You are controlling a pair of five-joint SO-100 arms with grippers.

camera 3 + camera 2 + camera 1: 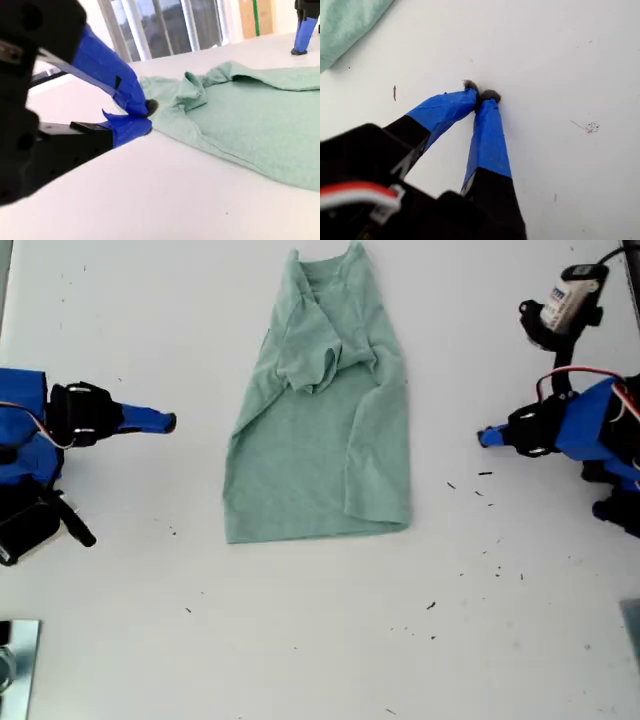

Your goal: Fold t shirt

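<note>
T shirt (325,430) partly folded, centre of table (300,640) — both end effectors closed, empty, off cloth.

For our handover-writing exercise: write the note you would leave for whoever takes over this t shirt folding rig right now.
My first tool: shut, empty, tips down on the table, on the exterior view's right, clear of the cloth.
My second tool: shut, empty, on the exterior view's left, beside the shirt.
The t shirt: flat mid-table, neck towards the exterior view's top.
Done: both sides and sleeves appear folded inward, somewhat bunched.
Left: probably fold the hem up towards the neck.
</note>
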